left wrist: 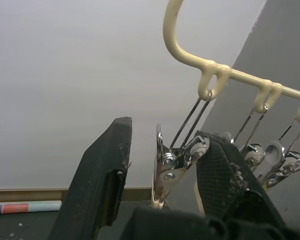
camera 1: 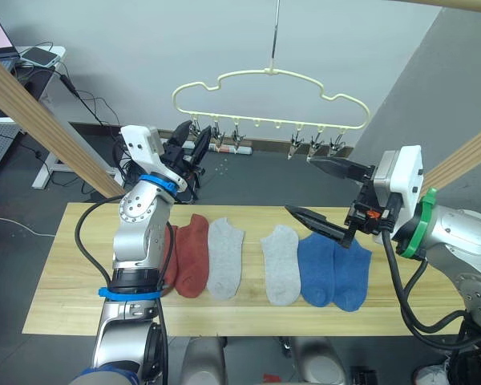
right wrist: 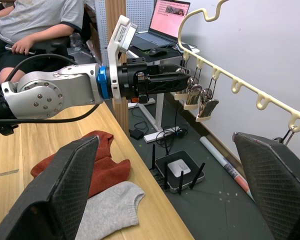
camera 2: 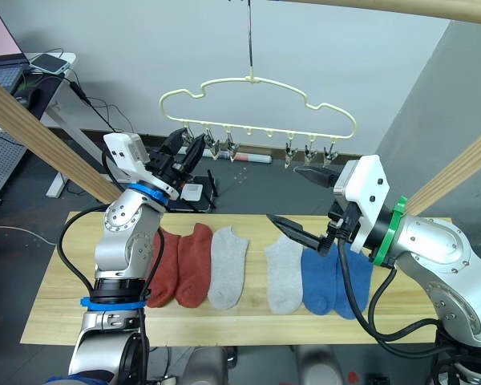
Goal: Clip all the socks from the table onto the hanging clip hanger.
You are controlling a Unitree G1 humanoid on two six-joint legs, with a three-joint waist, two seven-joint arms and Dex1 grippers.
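Socks lie in a row across the wooden table point(camera 1: 56, 297), none of them held: a rust-red pair point(camera 1: 190, 255) at the left end, then a light grey sock point(camera 1: 224, 257), a gap, a second grey sock point(camera 1: 281, 263), and a blue pair point(camera 1: 334, 273) at the right end. The two red ones overlap, and the left arm covers part of the outer one. The blue ones lie side by side, touching.

Above the far edge of the table hangs the pale yellow clip hanger point(camera 1: 224, 81) on its thin metal hook, with small metal clips dangling beneath it. All the clips that can be seen are bare.

Raised to the hanger's left end, the left gripper point(camera 1: 191, 146) has its black fingers parted around the outermost clip point(left wrist: 171, 165), one finger on each side (whether they actually press on it cannot be told).

Over the blue pair, below the hanger's right end, the right gripper point(camera 1: 321, 192) is spread wide and holds nothing.

Beyond the table, a person's hand point(right wrist: 21, 46) and a laptop point(right wrist: 165, 17) are visible.
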